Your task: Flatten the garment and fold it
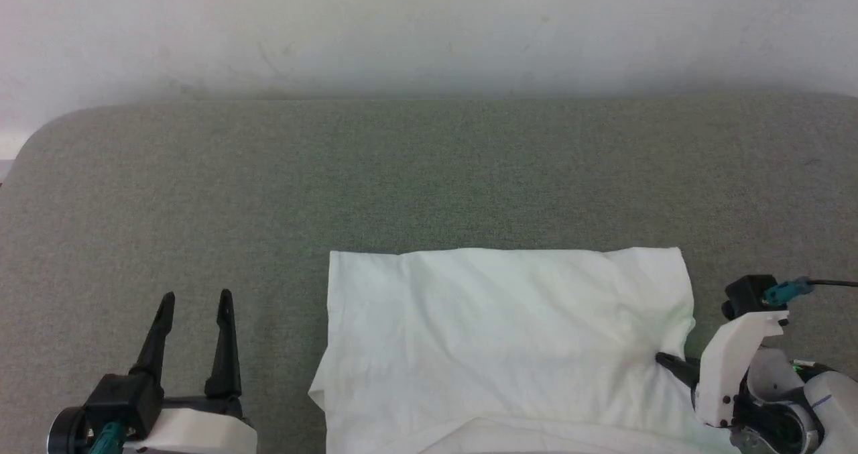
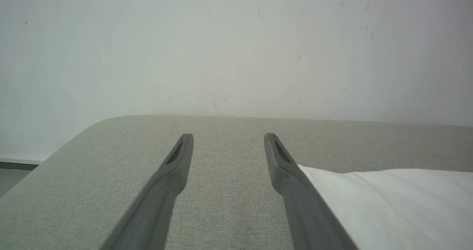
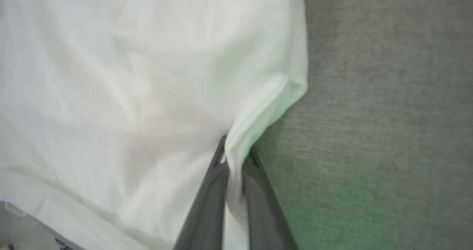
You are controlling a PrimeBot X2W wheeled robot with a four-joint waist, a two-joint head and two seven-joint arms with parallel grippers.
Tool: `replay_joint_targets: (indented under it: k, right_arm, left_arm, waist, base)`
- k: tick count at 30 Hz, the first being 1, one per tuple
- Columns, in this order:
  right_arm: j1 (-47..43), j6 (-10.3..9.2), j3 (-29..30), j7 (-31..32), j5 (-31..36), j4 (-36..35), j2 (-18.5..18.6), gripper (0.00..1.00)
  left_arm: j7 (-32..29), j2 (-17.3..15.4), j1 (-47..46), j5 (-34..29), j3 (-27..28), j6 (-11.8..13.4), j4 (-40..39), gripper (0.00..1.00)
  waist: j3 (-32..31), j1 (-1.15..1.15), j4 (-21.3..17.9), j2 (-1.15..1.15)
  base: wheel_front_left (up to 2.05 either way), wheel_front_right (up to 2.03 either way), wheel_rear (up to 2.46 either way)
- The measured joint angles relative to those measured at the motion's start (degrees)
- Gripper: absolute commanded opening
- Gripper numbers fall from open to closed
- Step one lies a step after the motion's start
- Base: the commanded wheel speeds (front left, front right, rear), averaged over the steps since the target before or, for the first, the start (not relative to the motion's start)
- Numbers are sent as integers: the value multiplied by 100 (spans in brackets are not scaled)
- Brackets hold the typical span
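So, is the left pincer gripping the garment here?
No, the left pincer stands open over the grey surface, apart from the garment.

The garment point(image 1: 509, 333) was thin matt cloth; the table point(image 1: 402, 172) wore rough woven fabric; the left gripper point(image 2: 227, 137) looked matt plastic.

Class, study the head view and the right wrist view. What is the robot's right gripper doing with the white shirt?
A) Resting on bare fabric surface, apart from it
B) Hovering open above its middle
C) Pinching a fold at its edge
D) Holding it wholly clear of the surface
C: in the right wrist view, the right gripper has its two fingers closed on a bunched fold at the edge of the garment, which lies on the grey surface.
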State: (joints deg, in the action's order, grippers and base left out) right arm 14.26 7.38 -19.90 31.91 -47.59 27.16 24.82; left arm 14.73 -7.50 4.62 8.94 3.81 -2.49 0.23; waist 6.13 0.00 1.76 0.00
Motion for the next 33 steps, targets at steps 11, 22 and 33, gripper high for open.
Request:
replay_joint_targets:
  k: [11, 22, 33]
  right_arm:
    - [-576, 23, 394, -914, 201, -665, 308, 0]
    - [-1344, 14, 1688, -770, 4, -1045, 358, 0]
    - [-1077, 15, 764, 43, -1860, -2482, -766, 0]
  left_arm:
    - [0, 64, 152, -174, 167, -98, 23, 100]
    - [-1, 175, 240, -247, 198, -108, 15, 100]
    - [0, 218, 192, -294, 104, -208, 75, 100]
  waist:
    - [-211, 0, -174, 0]
    - [-301, 1, -323, 0]
    - [-342, 1, -229, 0]
  base:
    - [0, 0, 0]
    - [0, 0, 0]
    - [0, 0, 0]
